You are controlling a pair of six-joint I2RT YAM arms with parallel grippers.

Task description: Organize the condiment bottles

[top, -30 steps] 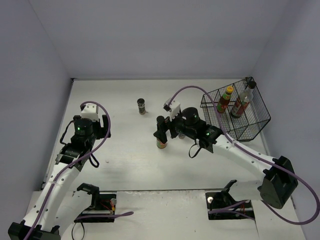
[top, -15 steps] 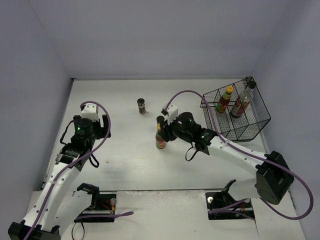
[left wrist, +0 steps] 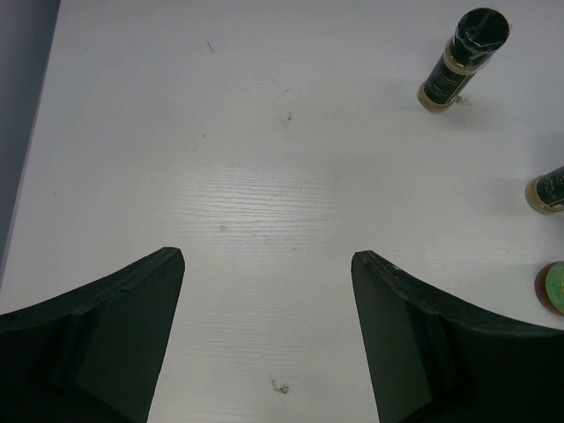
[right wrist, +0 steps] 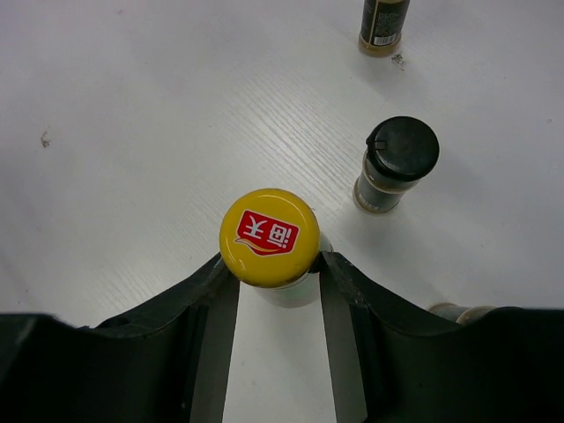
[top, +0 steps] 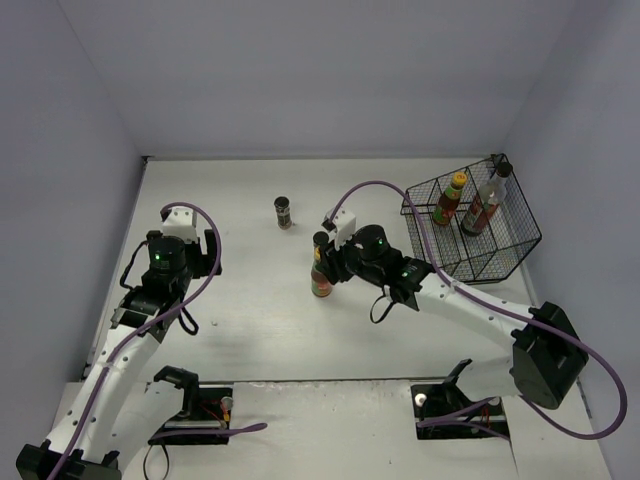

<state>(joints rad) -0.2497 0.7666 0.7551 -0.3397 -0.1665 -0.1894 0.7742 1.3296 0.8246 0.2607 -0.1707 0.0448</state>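
My right gripper (right wrist: 271,264) is shut on the neck of a reddish-brown sauce bottle (top: 321,283), just under its yellow cap (right wrist: 269,236). The bottle stands upright on the table. A dark spice jar with a black lid (right wrist: 397,163) stands close behind it. A second jar (top: 284,212) stands further back, and the edge of a third (right wrist: 458,310) peeks out beside my right finger. Another yellow-capped sauce bottle (top: 452,198) and a tall clear bottle (top: 485,205) stand in the black wire basket (top: 500,262). My left gripper (left wrist: 266,257) hangs open over bare table at the left.
The wire basket stands at the back right, close to the right wall. Grey walls close off the table at the back and on both sides. The right arm's purple cable (top: 385,186) arcs above the table between the bottle and the basket.
One second ago my right gripper stood open around the sauce bottle. It has since shut on the neck and the arm has shifted a little. The left arm has not moved.
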